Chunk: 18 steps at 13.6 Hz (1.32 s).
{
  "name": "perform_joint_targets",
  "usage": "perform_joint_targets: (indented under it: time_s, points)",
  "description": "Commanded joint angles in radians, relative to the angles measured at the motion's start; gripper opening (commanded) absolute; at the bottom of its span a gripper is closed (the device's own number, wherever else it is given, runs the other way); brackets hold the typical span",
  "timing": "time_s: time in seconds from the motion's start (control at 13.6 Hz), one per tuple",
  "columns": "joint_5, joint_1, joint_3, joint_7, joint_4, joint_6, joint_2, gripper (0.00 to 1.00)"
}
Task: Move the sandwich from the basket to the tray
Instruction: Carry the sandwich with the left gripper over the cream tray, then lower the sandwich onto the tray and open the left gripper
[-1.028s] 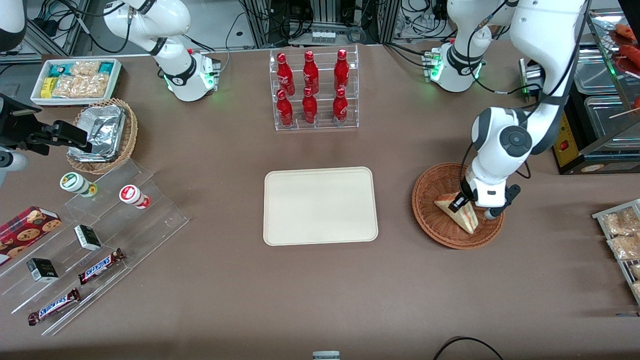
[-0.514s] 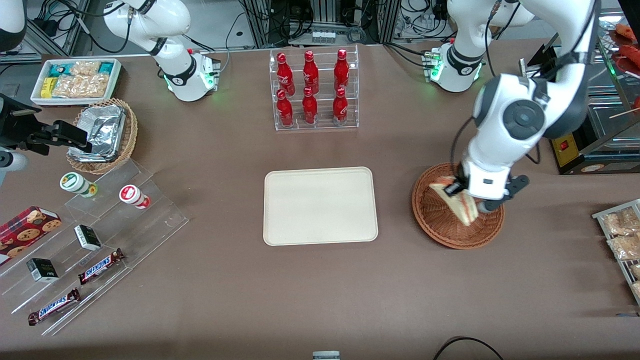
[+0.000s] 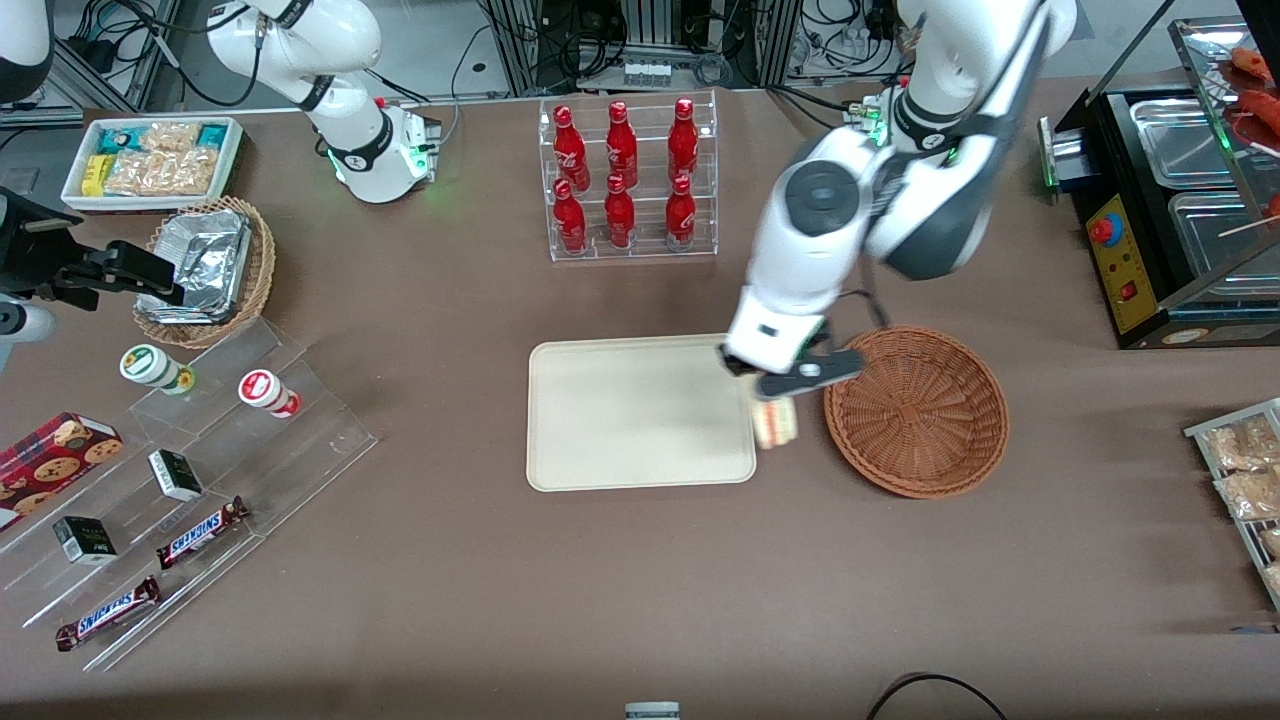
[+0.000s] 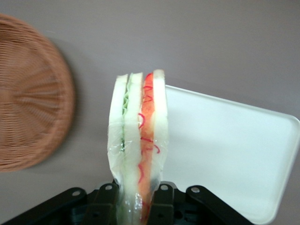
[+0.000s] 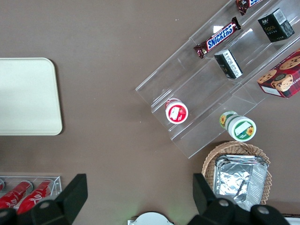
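Gripper (image 3: 762,385) clamped on the sandwich (image 3: 775,422), held above the tray (image 3: 600,440) edge nearest the basket (image 3: 915,410); I'd carry it over the tray's middle, then lower gently before releasing.

Six red bottles (image 3: 624,178) stand in a clear rack; Snickers bars (image 3: 201,531) lie on acrylic steps.

The sandwich (image 4: 138,140) has white bread with red and green stripes inside. The basket (image 3: 916,410) is reddish-brown and woven. The tray (image 3: 640,412) is cream, and the gripper (image 4: 136,206) over it is black.
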Motion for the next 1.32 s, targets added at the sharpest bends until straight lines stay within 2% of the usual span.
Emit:
perform_joint_targets:
  time_s: [0.0,0.29,0.66,0.88,1.1,1.25]
  points:
    - [-0.004,-0.021,-0.065,0.013,0.169,0.003,0.169,0.00]
    - [0.009,-0.039,-0.129,0.043,0.211,0.112,0.285,0.00]
    - [0.039,-0.085,-0.129,0.061,0.211,0.199,0.379,0.00]
    - [0.044,-0.088,-0.127,0.059,0.226,0.201,0.421,0.00]
    - [0.090,-0.097,-0.127,0.056,0.229,0.199,0.436,0.00]
    - [0.093,-0.098,-0.126,0.057,0.229,0.199,0.444,0.00]
